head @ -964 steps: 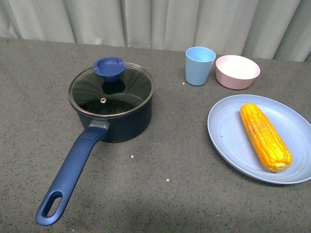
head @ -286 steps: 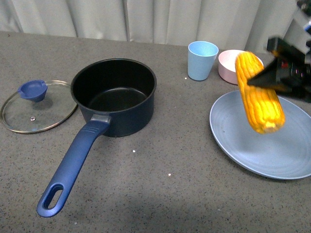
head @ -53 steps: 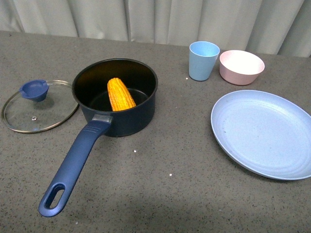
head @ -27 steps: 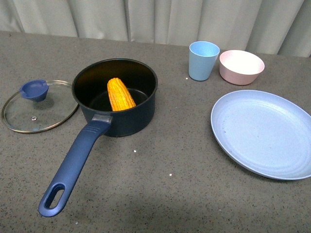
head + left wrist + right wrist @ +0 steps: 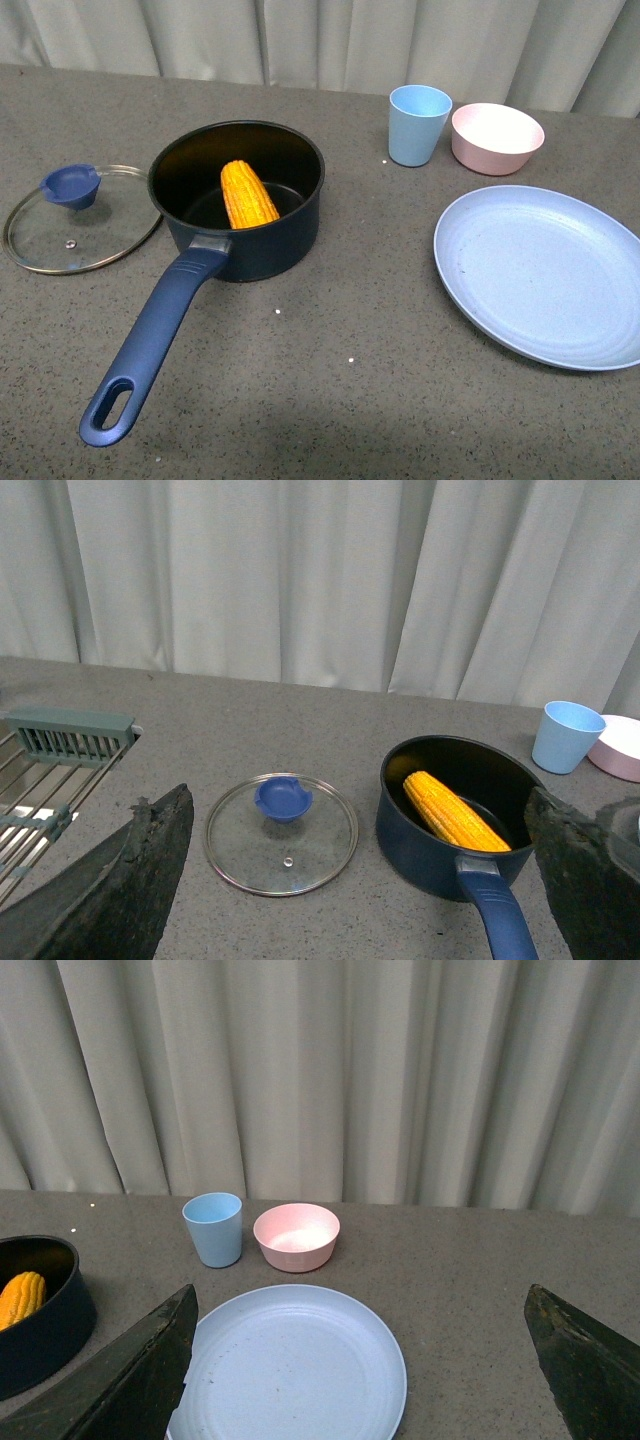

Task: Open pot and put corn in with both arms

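The navy pot point(image 5: 262, 243) stands uncovered left of the table's middle, its long handle point(image 5: 150, 340) pointing toward the near edge. The yellow-orange corn point(image 5: 248, 195) lies inside it, leaning on the far wall. Both arms are out of the front view. In the left wrist view my left gripper point(image 5: 357, 798) is open and empty, held back above the table with the pot point(image 5: 420, 850), the corn point(image 5: 455, 810) and the lid point(image 5: 240, 845) ahead of it. My right gripper point(image 5: 360, 1295) is open and empty, held back above the table with the blue plate point(image 5: 290, 1360) ahead of it; the pot point(image 5: 40, 1320) shows at one edge.
The glass lid point(image 5: 60, 240) with a blue knob lies flat on the table left of the pot. A light blue cup point(image 5: 418, 124) and a pink bowl point(image 5: 497, 137) stand at the back right, with the bare blue plate point(image 5: 545, 275) nearer. A grey-green rack point(image 5: 60, 745) sits far left.
Long ago the lid covered the pot and the corn lay on the plate; then the lid was off and the corn lifted. Nothing has moved in the last second.
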